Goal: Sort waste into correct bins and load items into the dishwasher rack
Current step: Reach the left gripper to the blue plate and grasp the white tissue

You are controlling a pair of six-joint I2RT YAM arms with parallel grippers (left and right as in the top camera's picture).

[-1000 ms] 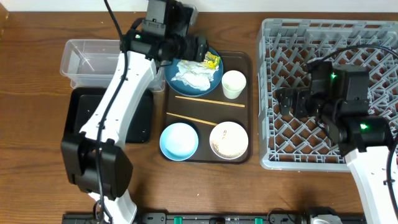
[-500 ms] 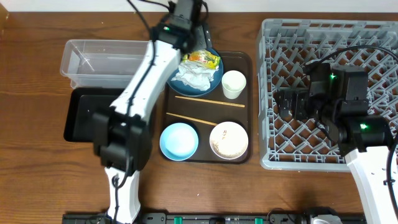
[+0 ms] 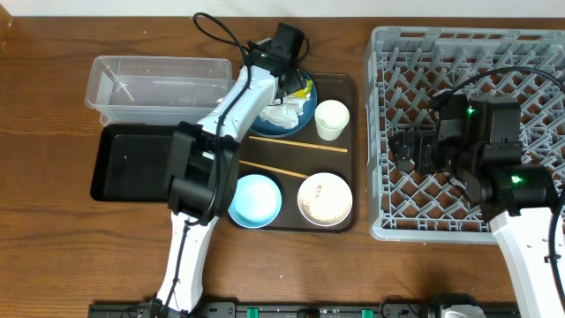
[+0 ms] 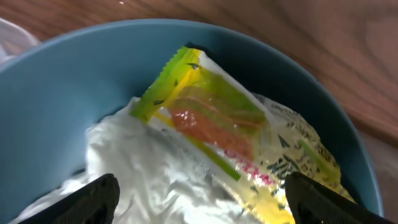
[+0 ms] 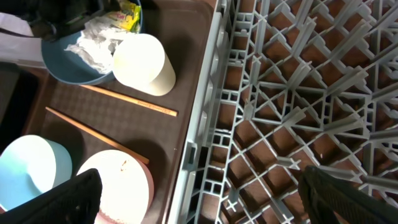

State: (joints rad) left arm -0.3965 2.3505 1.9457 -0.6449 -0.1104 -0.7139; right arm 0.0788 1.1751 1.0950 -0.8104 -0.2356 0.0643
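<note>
A robotics lab bench is indicated: two white-and-black robot arms (image 3: 188,256) are mounted at the near edge of a brown wood-grain table (image 3: 53,230), beside a black equipment rail (image 3: 335,311) (black cables (image 3: 221,26) are looped above them). Kitchen work is merely staged, with a large square grey plastic lattice dishwasher rack (image 3: 530,44) and a dark brown rectangular serving tray (image 3: 346,159) of tableware (image 3: 332,119) laid out.

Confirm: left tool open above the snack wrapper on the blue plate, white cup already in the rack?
Wrong on the cup. The white cup stands on the brown tray, beside the blue plate, not in the rack; the overhead view shows it. The left tool is open above the snack wrapper.
</note>
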